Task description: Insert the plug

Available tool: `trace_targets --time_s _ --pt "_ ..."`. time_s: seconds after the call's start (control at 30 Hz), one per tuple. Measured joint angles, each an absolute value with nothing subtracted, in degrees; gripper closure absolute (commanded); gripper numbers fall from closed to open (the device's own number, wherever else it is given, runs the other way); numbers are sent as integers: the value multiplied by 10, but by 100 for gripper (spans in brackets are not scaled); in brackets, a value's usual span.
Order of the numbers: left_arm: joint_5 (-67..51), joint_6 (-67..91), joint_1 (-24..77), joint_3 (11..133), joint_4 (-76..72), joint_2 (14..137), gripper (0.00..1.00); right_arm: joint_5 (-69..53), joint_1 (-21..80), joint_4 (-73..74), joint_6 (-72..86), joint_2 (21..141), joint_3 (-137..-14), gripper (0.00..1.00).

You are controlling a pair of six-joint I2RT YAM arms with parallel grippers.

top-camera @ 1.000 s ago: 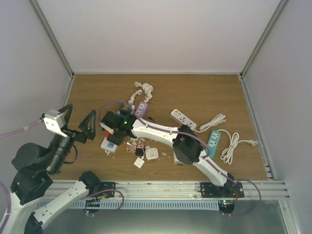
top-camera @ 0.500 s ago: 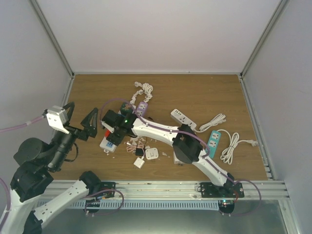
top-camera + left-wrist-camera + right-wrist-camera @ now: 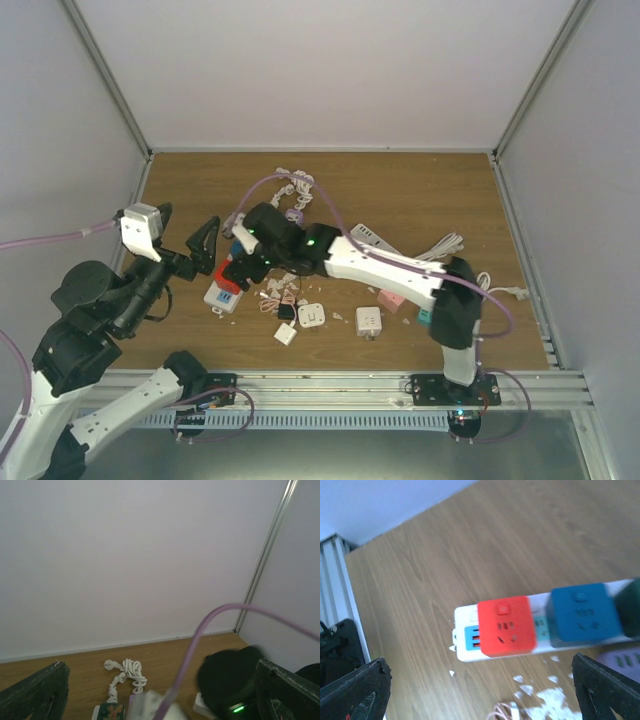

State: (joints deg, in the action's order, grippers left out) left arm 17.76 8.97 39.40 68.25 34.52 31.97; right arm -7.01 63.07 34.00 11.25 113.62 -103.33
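Right wrist: red plug (image 3: pixel 506 625) sits seated on white strip (image 3: pixel 462 619); insertion looks done.
Your right end effector (image 3: pixel 480 682) hangs wide and empty; left end effector (image 3: pixel 161 692) wide too.

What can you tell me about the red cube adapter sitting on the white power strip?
The red cube adapter is a glossy, plastic-looking block with rounded corners. Its top face carries a small square button and, below that, a set of socket slots. It sits flat on the white power strip, near the end with the blue USB panel. A blue cube adapter stands beside it, with a narrow gap between them. Nothing else touches it.
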Motion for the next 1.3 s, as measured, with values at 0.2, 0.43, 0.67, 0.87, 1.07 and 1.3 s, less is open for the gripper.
trace_targets --time_s 0.2,0.43,0.67,0.87,1.07,1.3 --pt "166 90 394 682 354 330 1 19 594 253 170 991 -870 6" --pt "134 93 394 667 350 343 1 131 533 230 255 871 -689 7" --pt "78 112 394 598 329 372 1 182 479 244 335 763 -578 5" --pt "25 126 394 527 282 380 1 194 474 287 399 711 -485 15" --pt "-4 140 394 507 231 423 2 168 479 344 459 712 -433 25" --pt "-13 146 394 490 196 468 2 132 533 362 507 729 -424 25"
